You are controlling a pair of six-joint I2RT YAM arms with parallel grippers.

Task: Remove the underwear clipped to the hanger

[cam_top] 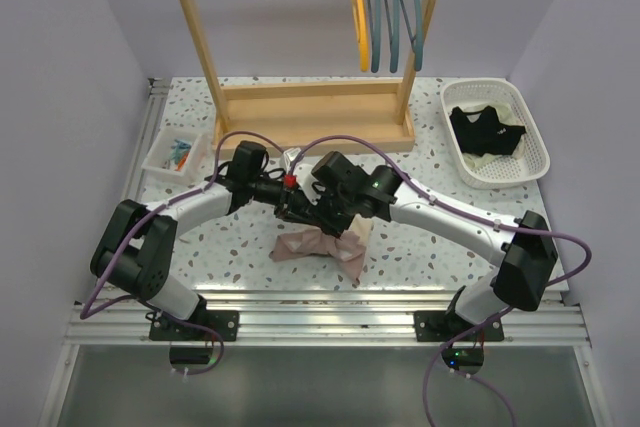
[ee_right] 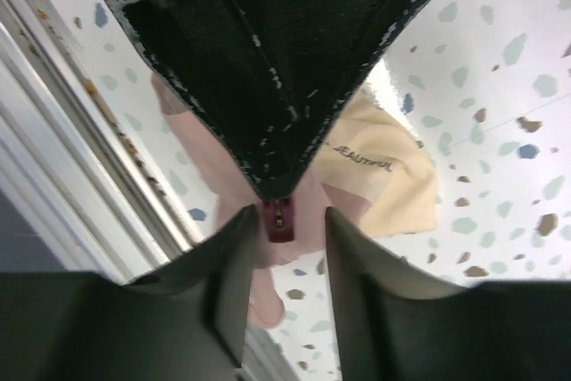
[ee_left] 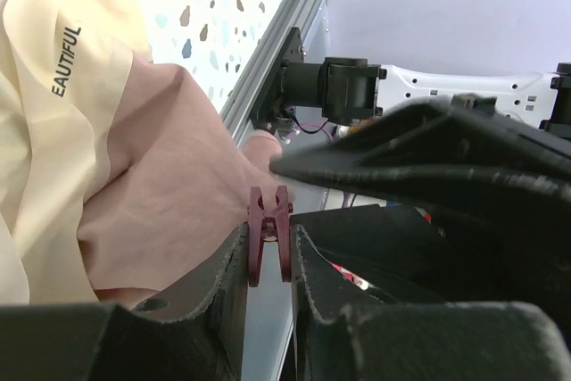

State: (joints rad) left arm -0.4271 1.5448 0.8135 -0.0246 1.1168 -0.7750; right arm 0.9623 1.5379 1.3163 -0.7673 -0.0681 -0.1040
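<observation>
Nearest the arms' bases, the dusty pink-mauve underwear [cam_top: 318, 247] is lying slumped on the desk [cam_top: 430, 252]. Its upper edge is being held up at about 12 o'clock by a dark red clip [ee_left: 268, 216].

Just beyond the heap, the two grippers are meeting tip to tip over that clip. The left gripper [ee_left: 269, 252] is reaching in from 9 o'clock, and its jaws are pressing against either side of the clip's legs (no gap is showing from its wrist view). The right gripper [ee_right: 292, 219] is reaching in from 3 o'clock. Its jaws are standing apart, with the clip between them and nothing gripped.

The step in hand looks like squeezing the clip open. To do it well, the left jaws should be bearing squarely on the lever ends and not on cloth. The right jaws would do best taking the fabric just below the clip's mouth and drawing it toward 6 o'clock, keeping off the left fingers.

The garment is spreading wider than deep, so its long axis seems to be running roughly 9 to 3. Its cream lettered band [ee_left: 53, 131] is lying toward 3, and the clipped edge is pointing to 12.

Farther off, a small tray [cam_top: 160, 162] is sitting at 10 o'clock and the wooden rack [cam_top: 310, 112] at 12. The white basket [cam_top: 540, 162] at 2 o'clock is holding the black underwear [cam_top: 487, 130].
</observation>
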